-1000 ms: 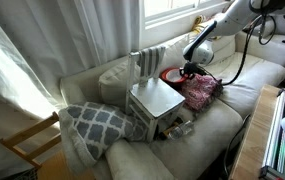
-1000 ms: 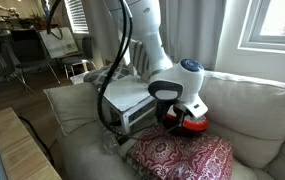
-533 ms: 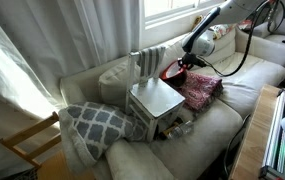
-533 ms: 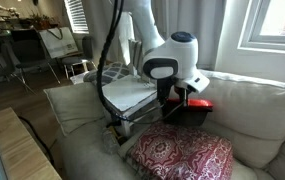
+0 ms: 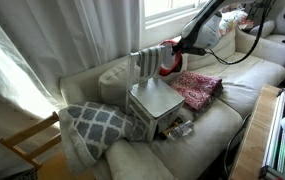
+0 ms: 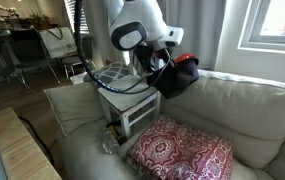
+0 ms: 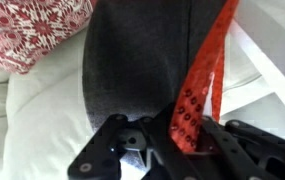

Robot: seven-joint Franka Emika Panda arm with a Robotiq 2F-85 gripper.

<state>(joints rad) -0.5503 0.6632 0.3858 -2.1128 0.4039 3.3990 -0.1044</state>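
While the gripper (image 7: 186, 128) hangs above the sofa (image 6: 247, 105), its fingers are clamped tight on the red strip of a grey and red fabric item (image 7: 142, 70). The item dangles from the fingertips, clear of the seat in both exterior views. Below the fingers and off to one side lies a red patterned cushion (image 6: 182, 150), apart from the fabric. Just beside the fingers, on the opposite side, stands a white chair (image 5: 154, 98)
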